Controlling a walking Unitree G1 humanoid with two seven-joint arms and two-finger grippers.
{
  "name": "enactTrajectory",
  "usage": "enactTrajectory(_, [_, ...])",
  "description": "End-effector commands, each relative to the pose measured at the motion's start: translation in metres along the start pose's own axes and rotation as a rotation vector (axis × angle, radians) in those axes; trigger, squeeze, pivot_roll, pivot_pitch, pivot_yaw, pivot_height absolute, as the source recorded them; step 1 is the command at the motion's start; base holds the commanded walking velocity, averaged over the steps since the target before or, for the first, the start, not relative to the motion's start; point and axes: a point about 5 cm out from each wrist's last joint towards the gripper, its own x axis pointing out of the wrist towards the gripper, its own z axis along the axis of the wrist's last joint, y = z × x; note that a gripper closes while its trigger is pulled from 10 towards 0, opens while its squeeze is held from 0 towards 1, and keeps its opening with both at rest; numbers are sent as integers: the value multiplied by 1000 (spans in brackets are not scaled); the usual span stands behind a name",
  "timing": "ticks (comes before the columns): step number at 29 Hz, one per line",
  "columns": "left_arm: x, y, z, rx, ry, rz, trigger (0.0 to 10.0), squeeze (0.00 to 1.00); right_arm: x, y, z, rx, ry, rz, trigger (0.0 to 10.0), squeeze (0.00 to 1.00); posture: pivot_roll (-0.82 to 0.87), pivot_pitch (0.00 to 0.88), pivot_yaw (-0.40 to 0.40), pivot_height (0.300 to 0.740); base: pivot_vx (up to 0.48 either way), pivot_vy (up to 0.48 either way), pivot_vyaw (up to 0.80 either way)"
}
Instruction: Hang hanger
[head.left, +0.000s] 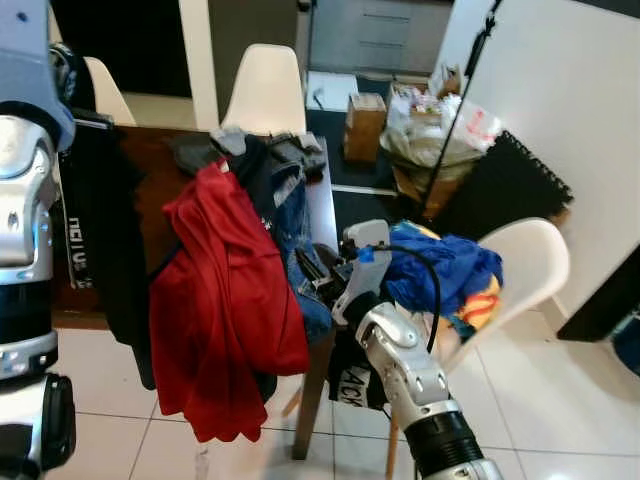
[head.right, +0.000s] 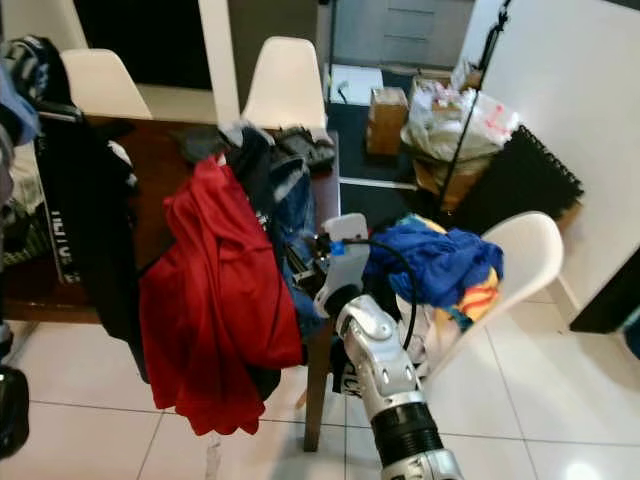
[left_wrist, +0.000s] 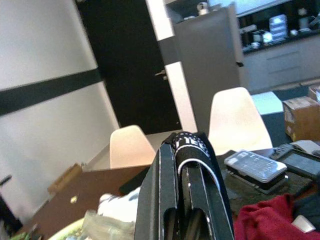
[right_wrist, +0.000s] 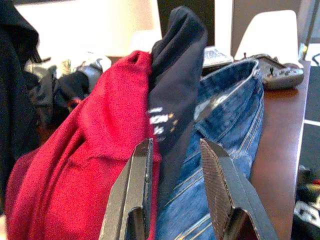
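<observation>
A dark wooden desk (head.left: 150, 150) carries a soft heap of clothes spilling over its edge: a large matte red garment (head.left: 225, 300), blue denim jeans (right_wrist: 225, 130) and a navy printed piece (right_wrist: 172, 100), with a black garment (head.left: 95, 230) hanging just beside the raised left gripper (left_wrist: 187, 200), whose fingers are closed on black white-lettered fabric. The right gripper (right_wrist: 175, 190) has its ribbed fingers narrowly parted, the navy fold and blue denim between them. Beyond stands a smooth white moulded chair (head.left: 530, 265) holding crumpled blue cloth (head.left: 440, 265); I cannot make out any hanger.
</observation>
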Motion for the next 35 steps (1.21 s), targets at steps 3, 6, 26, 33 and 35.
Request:
enactTrajectory(3, [0,-24,-9,26,34,-141,10000,0,-2,-4,-1,11,-3,-21,10000,0,130,0,-30,740,339,0,0])
enactTrajectory(6, [-4,-49,-20,32,56,-305,10000,0,-3,-4,-2,12,-1,-24,10000,0,132,0,-32,740,330,0,0])
enactTrajectory(26, [-67,-112,-65,185,145,-1101,10000,1000,-5,-3,-5,12,2,-32,10000,0,134,0,-26,740,44,0,0])
enactTrajectory(33, [-79,-114,-58,89,158,-1230,10000,1000,-6,-3,-6,12,5,-34,10000,0,133,0,-28,740,0,0,0])
enactTrajectory(35, [-81,-112,-56,67,172,-1252,10000,847,-6,-4,-6,11,8,-34,10000,0,134,0,-29,740,0,0,0])
